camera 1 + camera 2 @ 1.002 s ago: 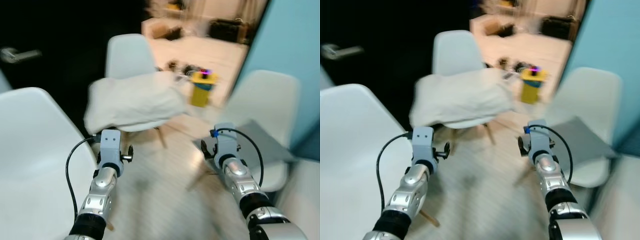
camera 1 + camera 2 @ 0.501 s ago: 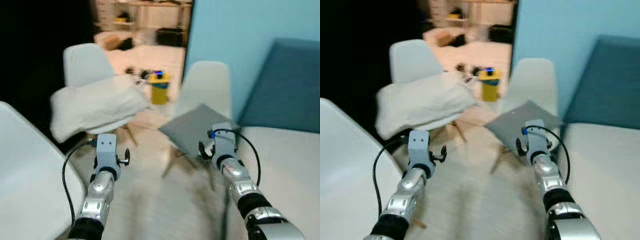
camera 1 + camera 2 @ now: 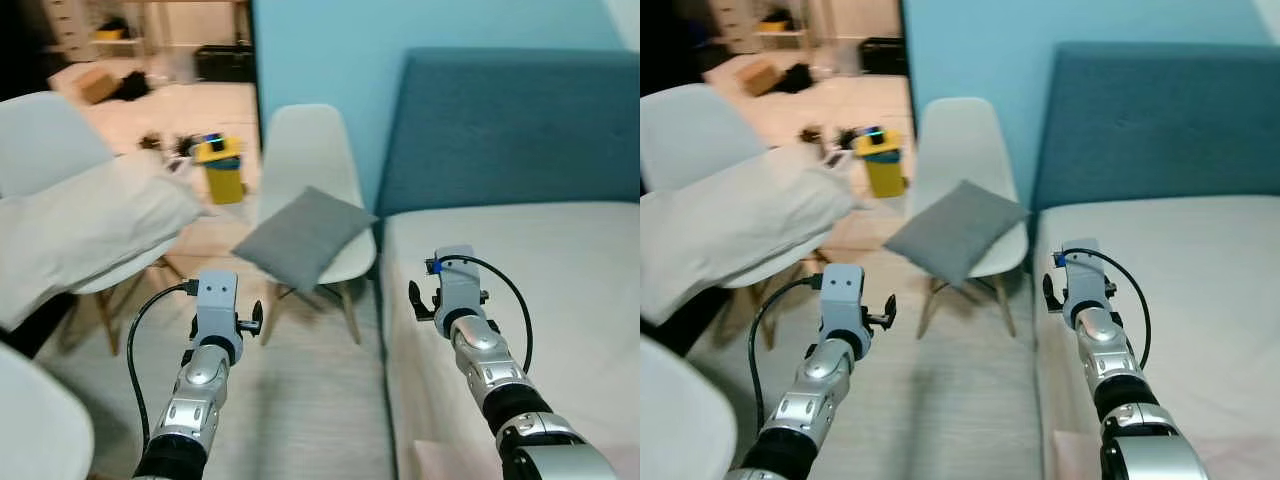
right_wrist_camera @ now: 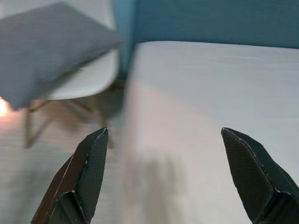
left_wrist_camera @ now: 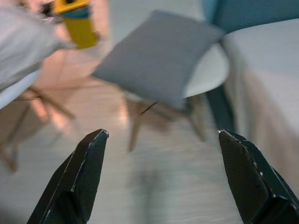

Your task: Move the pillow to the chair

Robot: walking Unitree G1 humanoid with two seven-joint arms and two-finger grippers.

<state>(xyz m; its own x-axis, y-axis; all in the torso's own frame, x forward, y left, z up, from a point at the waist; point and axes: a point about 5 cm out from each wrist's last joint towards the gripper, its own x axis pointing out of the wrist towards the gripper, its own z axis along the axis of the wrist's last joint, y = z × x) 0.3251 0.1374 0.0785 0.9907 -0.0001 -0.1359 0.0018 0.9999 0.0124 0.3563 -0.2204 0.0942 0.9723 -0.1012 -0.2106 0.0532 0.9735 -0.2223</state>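
A grey pillow (image 3: 305,237) lies tilted on the seat of a white chair (image 3: 303,150) beside the bed, one corner hanging over the seat's front. A large white pillow (image 3: 85,232) rests on a second white chair (image 3: 38,140) at the left. Both arms are stretched forward at waist height. My left gripper (image 5: 162,134) is open and empty above the wooden floor, facing the grey pillow (image 5: 159,58) from a distance. My right gripper (image 4: 164,131) is open and empty over the near edge of the bed (image 4: 210,93).
A bed (image 3: 520,260) with a blue headboard (image 3: 510,125) takes up the right side. A yellow bin-like object (image 3: 222,170) and clutter stand on the floor behind the chairs. A third white chair's edge (image 3: 25,420) is at the near left. Wooden floor (image 3: 300,400) runs between chairs and bed.
The whole view has swung to the right, from the white chairs and dark doorway to the bed and blue wall. Both arms keep the same pose, with open grippers.
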